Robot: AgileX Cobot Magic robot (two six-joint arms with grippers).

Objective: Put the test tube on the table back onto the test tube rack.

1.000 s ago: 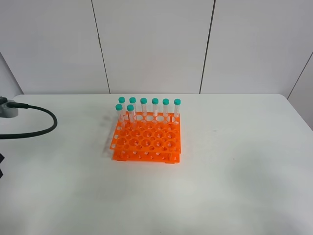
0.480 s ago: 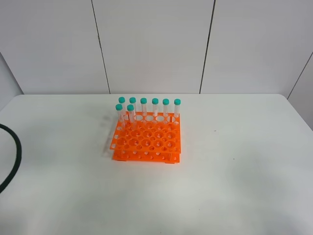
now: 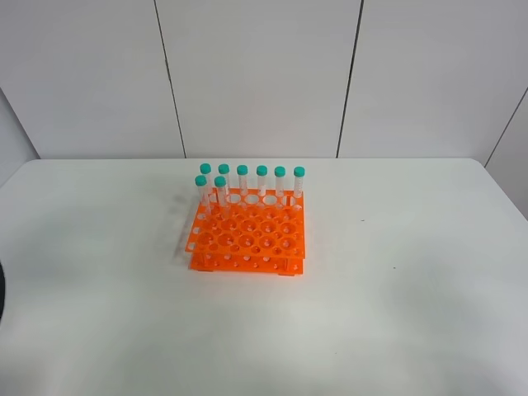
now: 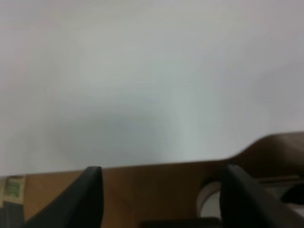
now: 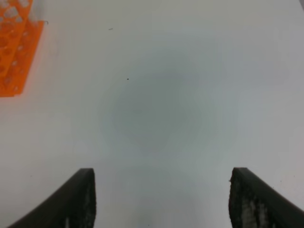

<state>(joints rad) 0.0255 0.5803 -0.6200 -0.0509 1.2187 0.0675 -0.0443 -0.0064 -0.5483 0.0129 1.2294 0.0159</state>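
Note:
The orange test tube rack (image 3: 247, 239) stands in the middle of the white table (image 3: 396, 313), and its corner shows in the right wrist view (image 5: 14, 52). Several teal-capped test tubes (image 3: 261, 183) stand upright along its far rows. No test tube lies on the table in any view. My left gripper (image 4: 161, 170) is open over the table's edge with nothing between its fingers. My right gripper (image 5: 162, 172) is open above bare tabletop to the right of the rack, holding nothing. Neither gripper shows in the exterior view.
A dark sliver of cable (image 3: 2, 289) shows at the left edge of the exterior view. In the left wrist view the white tabletop ends at an edge, with brown floor (image 4: 156, 190) beyond it. A white panelled wall stands behind the table.
The left arm's black cable and grey part have slid out past the left edge of the exterior view. The rack and its tubes have not moved.

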